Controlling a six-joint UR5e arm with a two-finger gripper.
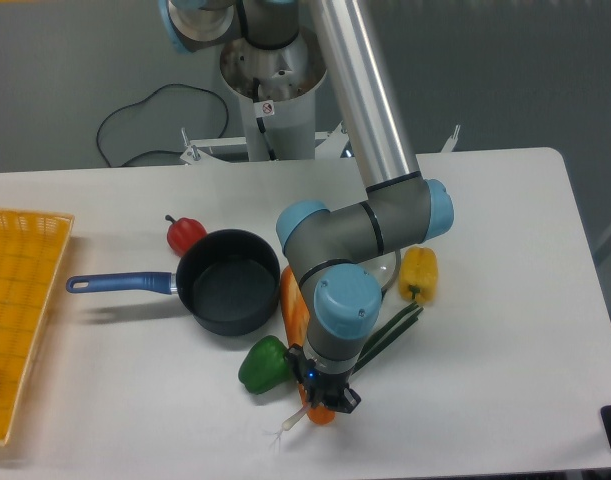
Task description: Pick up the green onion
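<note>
- Fingers point down at the front of the bench, just in front of the black pot. They look closed on the green onion, near its white end, but the wrist hides most of them, so check the hold.
- The green onion runs on a slant. Its white root tip pokes out in front of the pot, and its dark leaves stretch back to the right of the pot, toward the yellow pepper.
- You should lift slowly and straight up. The onion is long and floppy, so I think the leaf end will droop and drag.
- Watch the orange thing that lies under the wrist, touching the pot's right side. Its front end sits right by the fingers, and it may be pinched too. If it rises with the onion, stop and let go.
- The green pepper sits just in front of the pot, close to the fingers. Do not bump it.
- The bench is white and smooth, so things may slide on it.
- A red pepper sits behind the pot on the left. A yellow basket is far to the pot's left, at the bench edge.
- Behind the bench are the robot's base, a black cable and a grey wall.
</note>
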